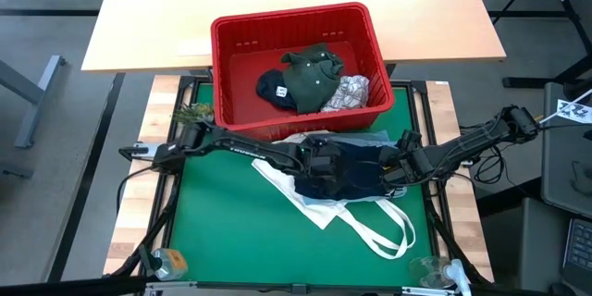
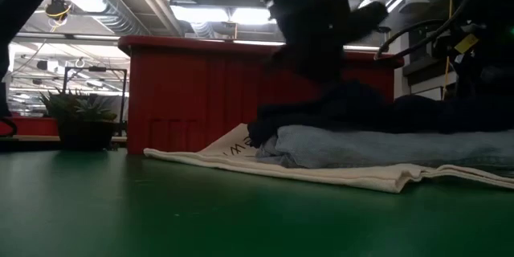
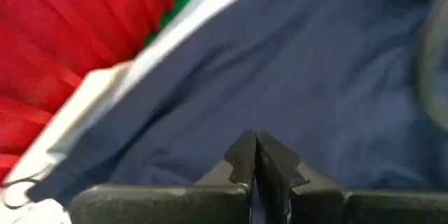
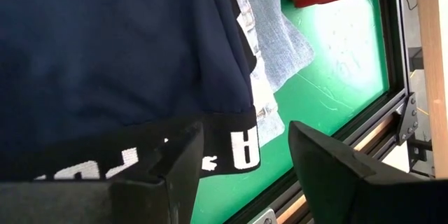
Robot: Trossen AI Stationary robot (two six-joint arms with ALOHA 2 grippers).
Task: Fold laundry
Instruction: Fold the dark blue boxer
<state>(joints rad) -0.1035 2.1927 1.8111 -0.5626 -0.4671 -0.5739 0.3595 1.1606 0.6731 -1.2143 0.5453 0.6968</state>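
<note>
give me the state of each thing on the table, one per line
left pincer: shut, above the navy garment
right pincer: open, at the garment's black waistband
navy garment: lying on the denim
denim garment: folded flat on the tote
tote bag: flat, handles loose
red basket: upright, holding clothes

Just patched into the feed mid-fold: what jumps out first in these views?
The red plastic slotted basket at the table's far edge, holding a dark olive green garment and a white leaf-print one. In front of it, both end effectors meet over a navy blue garment lying on light blue denim and a white tote bag: left end effector shut, right end effector open at the waistband.
</note>
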